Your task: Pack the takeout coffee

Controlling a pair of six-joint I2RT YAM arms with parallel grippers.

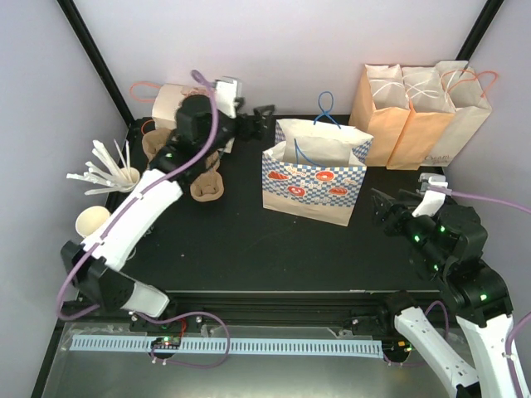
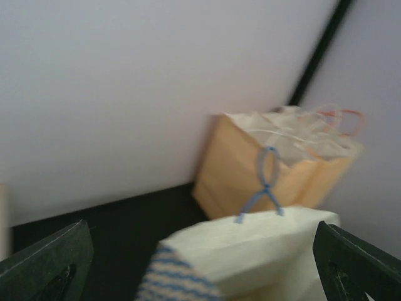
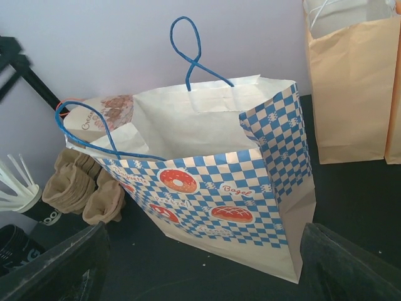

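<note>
Near the table's middle stands a blue-checked bag (image 1: 314,176), mouth open, blue handles up, donut prints on its side. Left pincer (image 1: 264,120) hangs at the back, just left of the bag's rim, fingers spread wide with nothing between them; its wrist view is blurred and shows only the bag top and the tan bags beyond. Right pincer (image 1: 387,207) sits low just right of the bag, fingers spread, nothing held, facing the bag's side. Three tan bags (image 1: 419,112) stand in a row at the back right corner, close beside the checked bag. Brown carriers (image 1: 206,178) lie stacked at back left, partly under the left arm, which hides much of that corner. Further left: a cup of white stirrers (image 1: 116,172) and a plain white cup (image 1: 92,222) near the table's edge. Lidded coffee cups: a black one shows at the left edge of the right wrist view; cannot tell whether the arm or the bag walls hide others.
</note>
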